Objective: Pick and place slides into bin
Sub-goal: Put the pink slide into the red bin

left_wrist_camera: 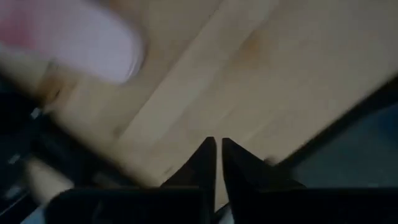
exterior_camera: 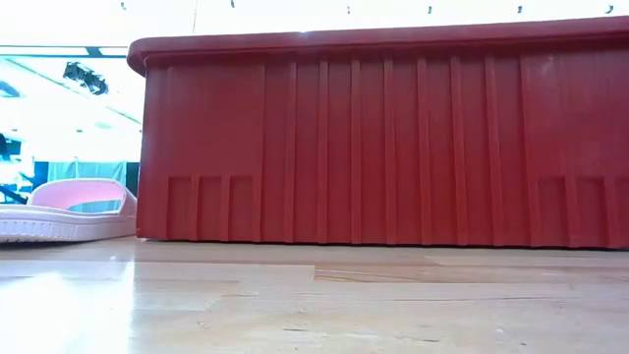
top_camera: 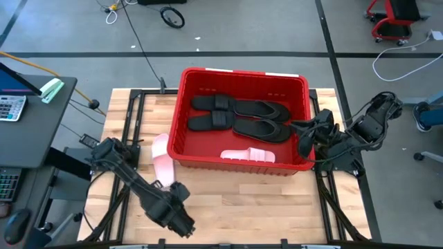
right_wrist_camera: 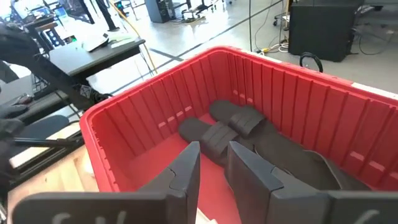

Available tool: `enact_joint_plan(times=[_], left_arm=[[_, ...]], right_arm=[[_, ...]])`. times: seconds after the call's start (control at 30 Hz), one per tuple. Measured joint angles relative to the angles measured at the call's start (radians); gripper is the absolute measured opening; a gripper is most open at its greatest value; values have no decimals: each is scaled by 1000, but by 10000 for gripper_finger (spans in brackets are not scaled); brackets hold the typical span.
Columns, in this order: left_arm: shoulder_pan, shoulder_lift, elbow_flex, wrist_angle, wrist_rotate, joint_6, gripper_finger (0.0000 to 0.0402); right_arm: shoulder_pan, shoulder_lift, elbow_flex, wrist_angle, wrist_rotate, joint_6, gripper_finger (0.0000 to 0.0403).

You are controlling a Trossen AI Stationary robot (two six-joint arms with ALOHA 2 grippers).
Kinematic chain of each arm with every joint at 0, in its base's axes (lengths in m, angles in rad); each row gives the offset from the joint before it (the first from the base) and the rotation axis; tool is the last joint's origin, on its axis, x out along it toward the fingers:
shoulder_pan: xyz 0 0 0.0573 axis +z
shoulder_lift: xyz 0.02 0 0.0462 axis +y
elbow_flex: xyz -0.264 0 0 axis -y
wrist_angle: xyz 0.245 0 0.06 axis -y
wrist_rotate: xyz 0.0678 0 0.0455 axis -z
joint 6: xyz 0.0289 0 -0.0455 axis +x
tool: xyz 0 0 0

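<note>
The red bin [top_camera: 242,73] [exterior_camera: 393,138] [right_wrist_camera: 124,106] stands on the wooden table. Inside lie several black slides [top_camera: 239,116] [right_wrist_camera: 233,127] and one pale pink slide [top_camera: 248,155] by the near wall. Another pink slide [top_camera: 163,160] [exterior_camera: 69,211] rests sole-down on the table beside the bin's left wall, and shows blurred in the left wrist view [left_wrist_camera: 81,43]. My left gripper [top_camera: 185,227] [left_wrist_camera: 217,144] points down over bare wood near the front edge, its fingers almost together, holding nothing. My right gripper [top_camera: 308,137] [right_wrist_camera: 214,163] hovers open at the bin's right rim, empty.
A grey desk with a calculator [top_camera: 12,107] stands left of the table. Black frame rails [top_camera: 128,117] run along the table's sides. Bare wood [top_camera: 263,207] lies between the bin and the front edge. Cables and a red-based chair [top_camera: 391,17] are on the floor beyond.
</note>
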Motion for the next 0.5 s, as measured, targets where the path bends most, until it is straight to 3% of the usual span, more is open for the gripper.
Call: enact_joint_plan(times=[0.1, 0.5], left_arm=[[4, -2, -132, 0, 83, 69, 61], [102, -4, -534, 1, 54, 241, 183]], right_arm=[[0, 0, 0, 5, 0, 0, 89], [-12, 0, 0, 27, 6, 29, 89]])
